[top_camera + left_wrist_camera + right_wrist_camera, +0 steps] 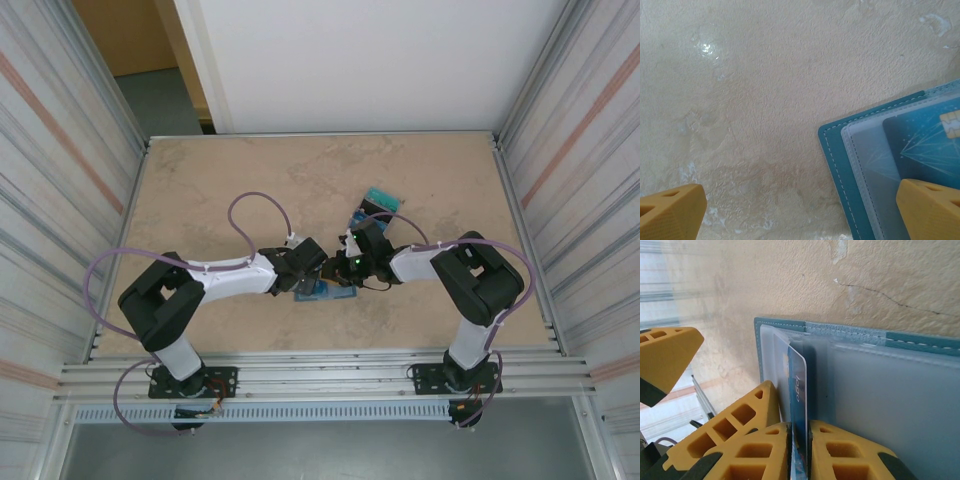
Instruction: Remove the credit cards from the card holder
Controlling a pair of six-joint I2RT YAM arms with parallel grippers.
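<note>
The teal-blue card holder [322, 293] lies open on the table between both grippers. Its paler lining and clear sleeve [890, 400] face up. My right gripper [800, 440] is slightly open around a blue credit card [799, 385], edge-on and standing partly in the left sleeve pocket. My left gripper [800, 215] is open wide. One of its fingers [932, 210] sits over the holder's stitched corner [837, 155] and the blue chip card [927, 145]; the other is over bare table. In the top view the left gripper [308, 268] and right gripper [346, 266] nearly meet.
A small pile of teal and blue cards [378, 204] lies on the table just beyond the right gripper. The beige tabletop [220, 180] is walled by ribbed metal panels left and right. Purple cables loop over both arms.
</note>
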